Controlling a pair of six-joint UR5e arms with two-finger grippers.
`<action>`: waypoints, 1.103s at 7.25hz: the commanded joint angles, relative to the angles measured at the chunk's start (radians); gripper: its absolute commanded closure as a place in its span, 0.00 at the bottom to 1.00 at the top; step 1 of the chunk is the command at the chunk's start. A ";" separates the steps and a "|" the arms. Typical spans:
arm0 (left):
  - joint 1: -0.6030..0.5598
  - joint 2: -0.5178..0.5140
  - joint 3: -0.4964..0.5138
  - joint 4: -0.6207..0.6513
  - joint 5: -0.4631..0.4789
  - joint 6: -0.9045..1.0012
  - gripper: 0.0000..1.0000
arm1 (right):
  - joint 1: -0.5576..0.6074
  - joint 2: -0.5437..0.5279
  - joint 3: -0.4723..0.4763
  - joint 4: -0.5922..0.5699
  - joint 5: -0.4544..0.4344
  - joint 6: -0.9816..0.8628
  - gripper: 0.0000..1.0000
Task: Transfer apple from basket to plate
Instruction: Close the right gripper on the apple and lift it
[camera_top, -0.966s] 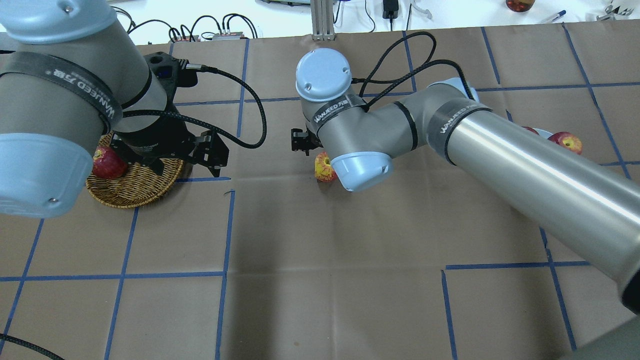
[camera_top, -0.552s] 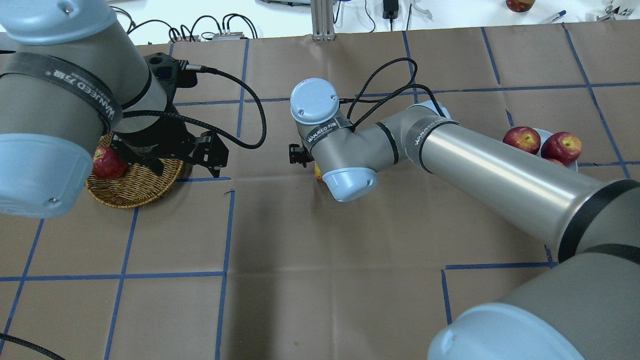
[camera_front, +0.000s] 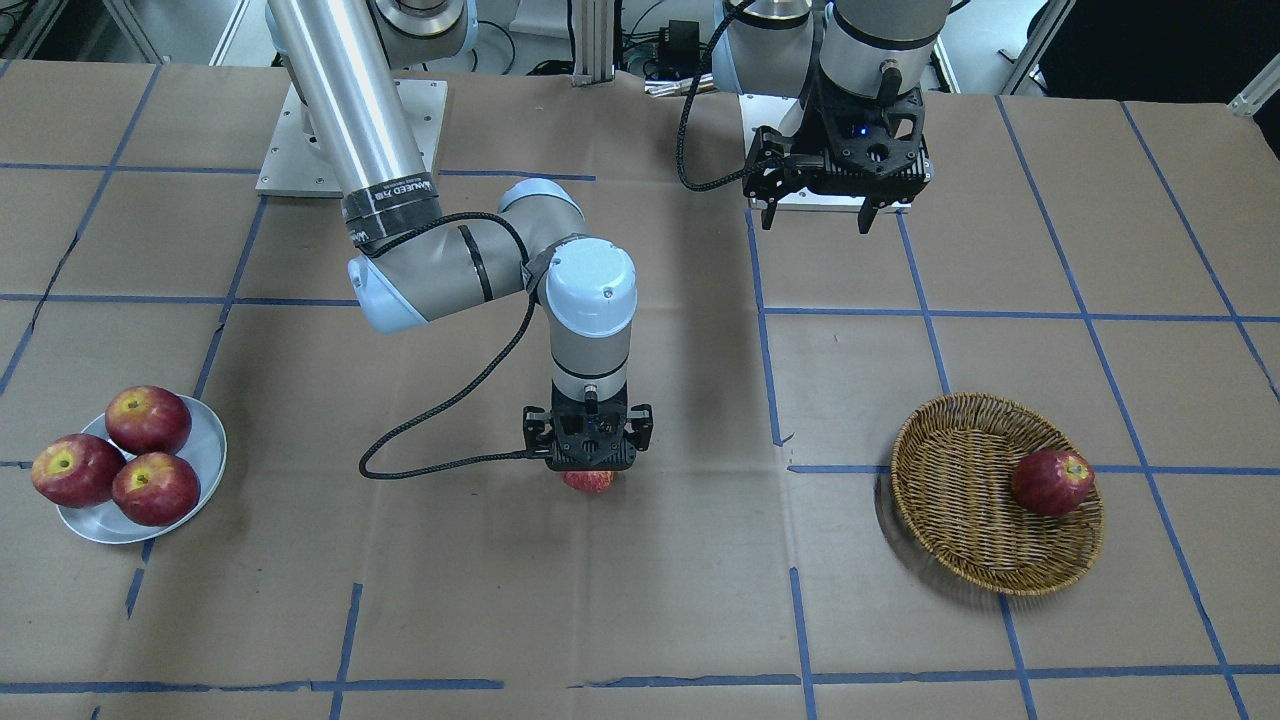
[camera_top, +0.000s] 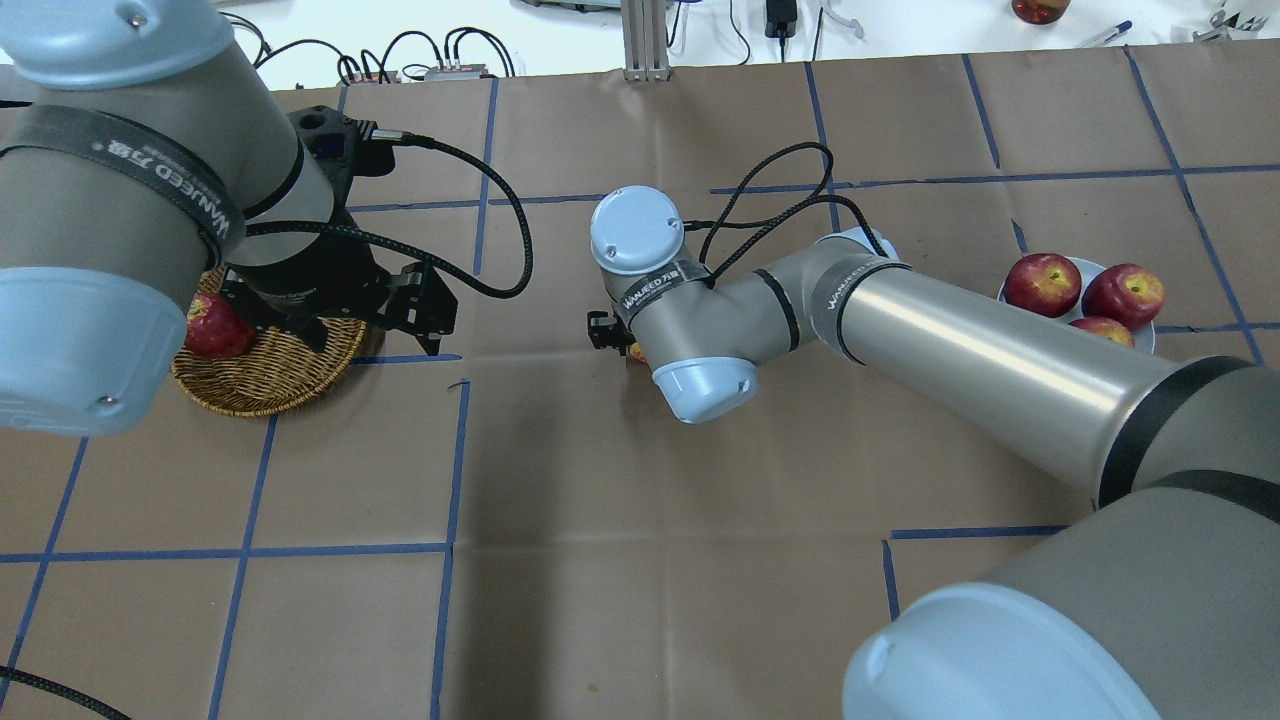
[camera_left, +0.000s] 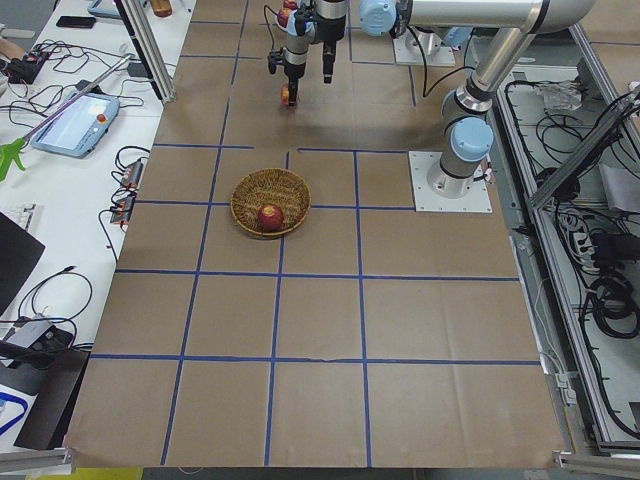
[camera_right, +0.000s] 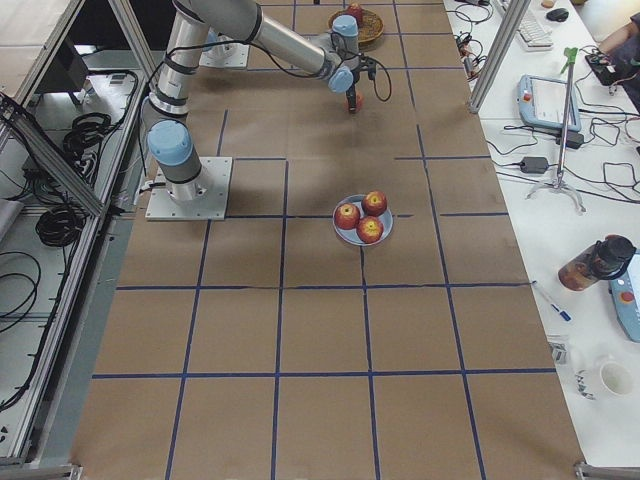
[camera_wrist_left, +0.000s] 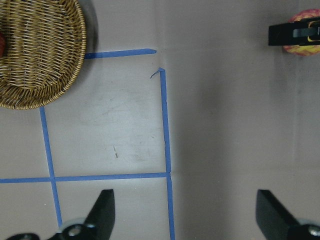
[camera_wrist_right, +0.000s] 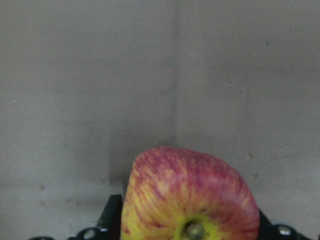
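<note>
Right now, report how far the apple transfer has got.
Done: the apple is out of the basket, midway between it and the plate. In hand: the right gripper is down over it, a finger on either side; whether it has clamped is unclear. The left gripper hangs open and empty. Left: carry the apple to the plate, which holds three apples. A darker apple lies in the basket.

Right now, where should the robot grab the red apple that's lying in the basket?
Pinch the red apple across its round middle, coming straight down from above. It lies tipped in the basket, stem dimple off to one side, near the raised woven rim, so a sideways reach would probably bump the rim.
</note>
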 joint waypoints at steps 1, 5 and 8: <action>0.000 0.002 0.000 0.000 0.000 0.000 0.01 | -0.008 -0.013 -0.007 -0.007 -0.001 -0.002 0.46; 0.000 0.014 -0.011 -0.002 0.002 0.000 0.01 | -0.159 -0.217 -0.043 0.225 0.007 -0.086 0.46; 0.002 0.017 -0.012 -0.002 0.003 0.000 0.01 | -0.392 -0.401 0.047 0.367 0.011 -0.427 0.46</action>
